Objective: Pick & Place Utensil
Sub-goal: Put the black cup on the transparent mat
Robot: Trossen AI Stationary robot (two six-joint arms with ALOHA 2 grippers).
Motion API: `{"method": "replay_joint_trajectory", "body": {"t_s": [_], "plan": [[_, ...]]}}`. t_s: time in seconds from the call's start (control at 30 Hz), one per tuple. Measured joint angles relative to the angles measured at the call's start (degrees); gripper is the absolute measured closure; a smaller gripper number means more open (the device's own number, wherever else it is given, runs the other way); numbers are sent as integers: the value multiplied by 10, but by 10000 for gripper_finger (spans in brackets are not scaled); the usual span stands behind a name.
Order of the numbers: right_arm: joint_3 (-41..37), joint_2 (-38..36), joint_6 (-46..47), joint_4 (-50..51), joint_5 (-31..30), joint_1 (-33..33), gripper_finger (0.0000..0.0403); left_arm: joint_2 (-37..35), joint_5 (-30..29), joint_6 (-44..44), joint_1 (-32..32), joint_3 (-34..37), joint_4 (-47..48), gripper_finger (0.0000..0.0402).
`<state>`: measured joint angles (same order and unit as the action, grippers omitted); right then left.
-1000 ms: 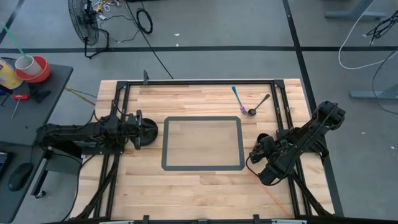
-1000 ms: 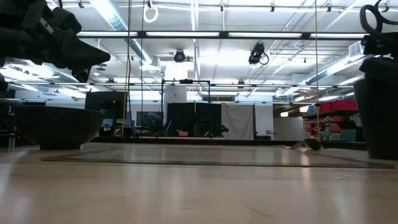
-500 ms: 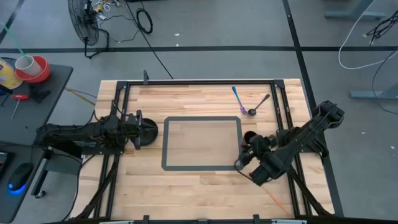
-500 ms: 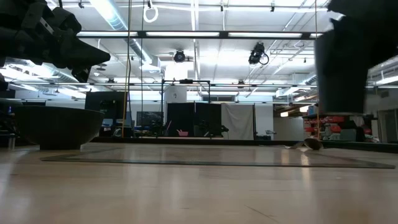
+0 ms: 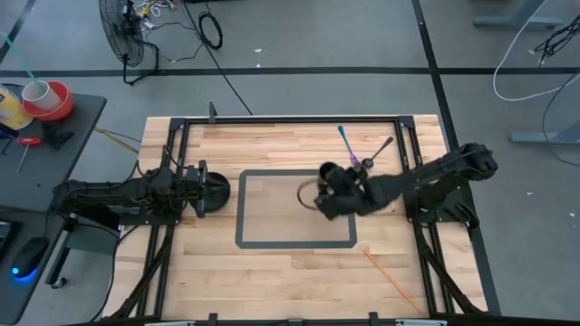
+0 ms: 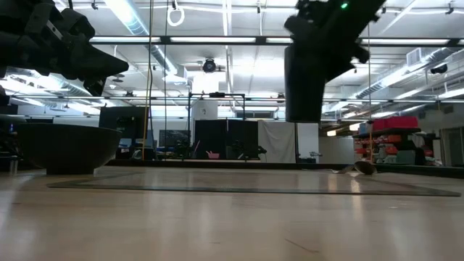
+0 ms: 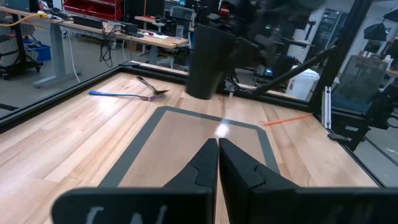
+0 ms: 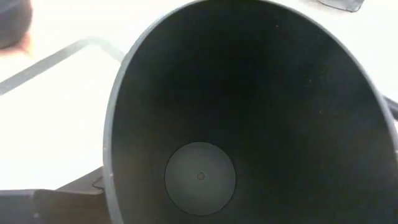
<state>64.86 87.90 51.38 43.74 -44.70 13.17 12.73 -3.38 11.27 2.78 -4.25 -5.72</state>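
Seen from above: right tool (image 5: 324,196) stretched out over the grey-bordered mat (image 5: 294,243), gripping one black cup (image 5: 308,193) slightly toward 1 o'clock of the mat's middle. The cup's dark round mouth visible there, at the arm's tip.

Level with the bench (image 6: 232,217): same cup hanging clear of the wood, upright, its top lost against the dark wrist. Cannot tell from this view alone what lies beneath the cup.

Right wrist view: mostly the cup's inside, round floor and flared wall, cut off at the edges; pale slivers of mat border around the rim; tool fingers hard to make out.

Left tool (image 7: 218,163) at 9 o'clock of the mat, fingers pressed together with nothing visible between. One dark bowl (image 5: 216,190) just at its tip, resting on the bench.

Two utensils at 1 o'clock of the mat, on bare wood: one blue-handled purple spoon (image 5: 347,145) and one dark metal spoon (image 5: 378,152), their heads close together, handles spread apart. Both plain from the left wrist view too; from the low view only a small blur at 3 o'clock, no telling which.

One thin orange stick (image 5: 391,276) at 5 o'clock of the mat.
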Motion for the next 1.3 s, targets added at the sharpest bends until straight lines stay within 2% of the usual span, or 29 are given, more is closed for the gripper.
{"method": "replay_joint_trajectory", "body": {"t_s": [0.1, 0.17, 0.4, 0.63, 0.87, 1.3], "plan": [[0, 0, -92, -46, 36, -42, 88, 0, 0, 0, 0, 0, 0, 383], [0, 0, -114, -52, 58, -64, 88, 0, 0, 0, 0, 0, 0, 383], [-22, 0, -70, -22, 79, -117, 88, 0, 0, 0, 0, 0, 0, 383], [-81, 0, -33, -84, 77, -120, 88, 0, 0, 0, 0, 0, 0, 383], [-117, 0, 6, -94, 57, -120, 88, 0, 0, 0, 0, 0, 0, 383], [-189, 0, -22, -190, 68, -120, 87, 0, 0, 0, 0, 0, 0, 383]]}}
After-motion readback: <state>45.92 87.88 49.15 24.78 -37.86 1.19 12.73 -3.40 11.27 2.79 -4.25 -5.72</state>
